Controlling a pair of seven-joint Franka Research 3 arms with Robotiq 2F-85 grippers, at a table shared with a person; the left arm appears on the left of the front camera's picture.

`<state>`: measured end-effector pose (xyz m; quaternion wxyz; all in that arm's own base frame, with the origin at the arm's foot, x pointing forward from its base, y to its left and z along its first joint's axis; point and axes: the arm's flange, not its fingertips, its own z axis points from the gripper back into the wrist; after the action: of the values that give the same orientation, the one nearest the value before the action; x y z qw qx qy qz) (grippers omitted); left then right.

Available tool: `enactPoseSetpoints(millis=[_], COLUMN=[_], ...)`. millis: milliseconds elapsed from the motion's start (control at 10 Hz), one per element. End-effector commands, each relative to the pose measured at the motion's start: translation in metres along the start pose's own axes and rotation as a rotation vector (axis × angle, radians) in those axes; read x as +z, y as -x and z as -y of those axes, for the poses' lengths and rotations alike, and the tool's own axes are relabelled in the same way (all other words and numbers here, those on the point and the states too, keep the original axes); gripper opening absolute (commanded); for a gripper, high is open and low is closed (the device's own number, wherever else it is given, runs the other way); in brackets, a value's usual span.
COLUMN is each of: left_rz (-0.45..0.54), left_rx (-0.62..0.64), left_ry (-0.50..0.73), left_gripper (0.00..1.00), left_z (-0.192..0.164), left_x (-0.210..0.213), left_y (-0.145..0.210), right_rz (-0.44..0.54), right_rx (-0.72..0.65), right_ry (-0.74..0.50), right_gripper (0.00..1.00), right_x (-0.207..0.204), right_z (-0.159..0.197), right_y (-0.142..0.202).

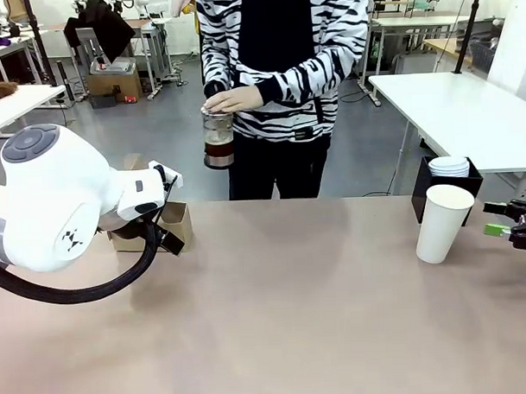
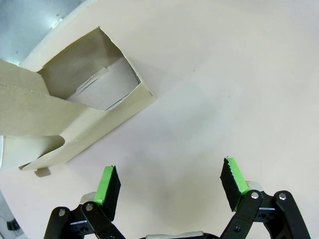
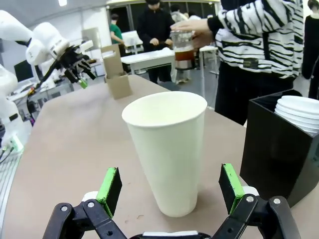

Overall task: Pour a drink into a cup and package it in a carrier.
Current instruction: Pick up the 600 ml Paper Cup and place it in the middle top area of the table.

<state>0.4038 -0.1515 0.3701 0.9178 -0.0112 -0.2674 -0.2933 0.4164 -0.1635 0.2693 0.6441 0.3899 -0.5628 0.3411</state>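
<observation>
Right wrist view: right gripper [image 3: 169,174] open, facing the cup [image 3: 167,144], which stands apparently empty on the desk [image 3: 75,149]. Left gripper [image 2: 170,167] open near the carrier [image 2: 75,114]. Beyond, a person's hand [image 1: 235,99] holds the jug [image 1: 218,134] of drink [image 1: 218,154]. Pouring seems pending; steadying the cup probably comes next.

The right gripper [image 3: 169,181] stood open, its green pads [image 3: 110,188] wide apart. The white cup [image 3: 167,144] stood upright on the table [image 3: 75,144] just ahead of them, untouched. A black box [image 3: 276,159] with white lids [image 3: 300,110] stood beside the cup. Near the far corner stood the carrier [image 3: 116,74], with the left gripper [image 3: 79,72] close to it. Beyond the far edge, a person's hand [image 3: 193,26] covered a clear jug [image 3: 183,47] of dark drink [image 3: 183,56].
</observation>
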Motion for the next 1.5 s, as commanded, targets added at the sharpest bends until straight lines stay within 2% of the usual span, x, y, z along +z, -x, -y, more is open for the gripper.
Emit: enactPoseSetpoints(millis=[0,200,400,1000,1400], left_rz=[0.001,0.001,0.001,0.001,0.001], left_rx=[0.0,0.0,0.0,0.0,0.0], left_ry=[0.001,0.001,0.001,0.001,0.001], left_gripper=[1.0,1.0,1.0,1.0,1.0], left_z=[0.0,0.0,0.0,0.0,0.0], left_x=[0.0,0.0,0.0,0.0,0.0], left_y=[0.0,0.0,0.0,0.0,0.0], right_rz=[0.004,-0.026,-0.007,0.026,0.012], right_rx=[0.008,-0.001,0.014,0.005,0.003], right_ry=[0.009,-0.003,-0.026,-0.06,-0.113], right_gripper=[1.0,1.0,1.0,1.0,1.0], right_x=[0.004,-0.016,-0.041,-0.075,-0.1], right_z=[-0.002,0.003,0.012,0.025,0.025], right_y=[-0.004,0.001,0.006,0.033,0.037])
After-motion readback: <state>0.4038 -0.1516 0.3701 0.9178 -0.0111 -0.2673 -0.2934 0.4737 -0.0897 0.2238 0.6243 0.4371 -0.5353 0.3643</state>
